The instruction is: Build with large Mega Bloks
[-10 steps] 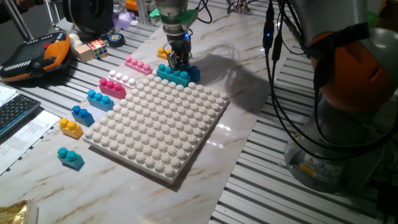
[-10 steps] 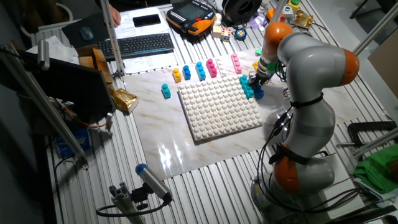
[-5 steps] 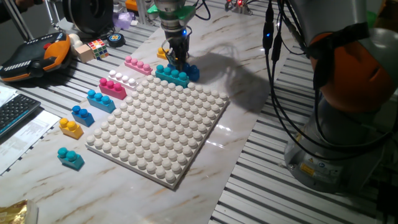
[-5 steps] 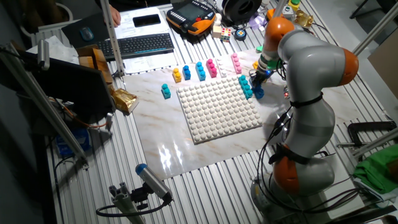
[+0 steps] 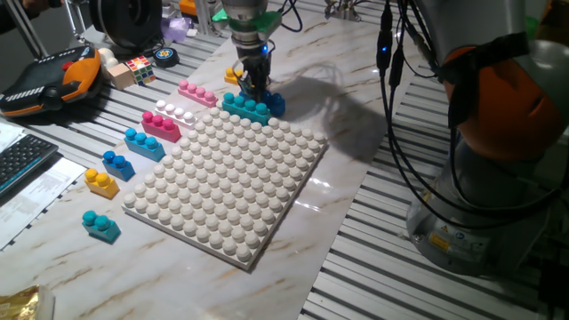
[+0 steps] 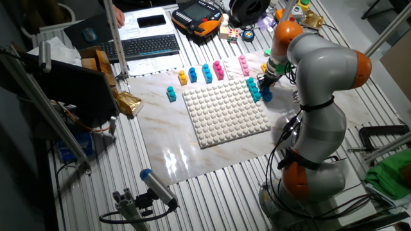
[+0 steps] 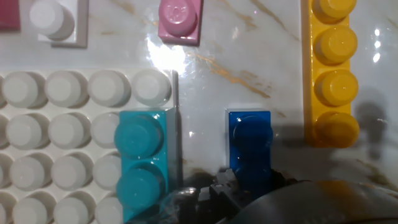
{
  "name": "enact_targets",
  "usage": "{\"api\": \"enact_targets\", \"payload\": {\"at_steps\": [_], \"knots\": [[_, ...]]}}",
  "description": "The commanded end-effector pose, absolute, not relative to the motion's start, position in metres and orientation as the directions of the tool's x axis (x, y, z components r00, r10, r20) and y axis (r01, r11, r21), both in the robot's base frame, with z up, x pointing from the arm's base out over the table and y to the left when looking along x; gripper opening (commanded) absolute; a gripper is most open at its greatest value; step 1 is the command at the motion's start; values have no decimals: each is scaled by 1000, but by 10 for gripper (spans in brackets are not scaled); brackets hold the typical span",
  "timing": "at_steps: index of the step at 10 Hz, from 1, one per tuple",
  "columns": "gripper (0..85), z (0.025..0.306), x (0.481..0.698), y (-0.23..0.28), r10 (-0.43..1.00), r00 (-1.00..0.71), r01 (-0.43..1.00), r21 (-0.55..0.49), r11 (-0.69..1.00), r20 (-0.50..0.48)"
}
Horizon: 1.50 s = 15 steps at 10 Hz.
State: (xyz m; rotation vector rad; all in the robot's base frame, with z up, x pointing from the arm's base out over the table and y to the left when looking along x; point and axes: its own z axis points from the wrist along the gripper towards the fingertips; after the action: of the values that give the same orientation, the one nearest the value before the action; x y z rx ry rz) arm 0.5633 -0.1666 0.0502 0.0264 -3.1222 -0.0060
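You get uneven, bright overhead light in both fixed views, sharp across the marble worktop. The arm throws a soft shadow onto the worktop's far edge. Glare streaks its near edge in the other fixed view. In the hand view a hot white glare spot sits near the pink brick, and the bottom blurs dark.

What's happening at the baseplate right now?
The end effector is down at the far corner of the white baseplate, right by a teal brick on the plate's edge and a blue brick on the table beside it. It grips the blue one. A long yellow brick lies further out, and other loose bricks sit in a row along the plate's left side.
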Motion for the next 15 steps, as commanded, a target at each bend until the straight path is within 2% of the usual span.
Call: {"api": "enact_targets", "payload": {"at_steps": [1,2,5,9,13,15], "knots": [[7,53,562,-167,-18,-1000,-17,11,1000,19],[7,61,562,-167,-12,-1000,-11,26,1000,25],[7,108,563,-160,13,-997,16,38,999,77],[7,151,561,-126,60,-995,64,41,997,78],[7,155,558,-110,77,-995,80,47,996,65],[7,152,559,-119,65,-996,67,26,997,69]]}}
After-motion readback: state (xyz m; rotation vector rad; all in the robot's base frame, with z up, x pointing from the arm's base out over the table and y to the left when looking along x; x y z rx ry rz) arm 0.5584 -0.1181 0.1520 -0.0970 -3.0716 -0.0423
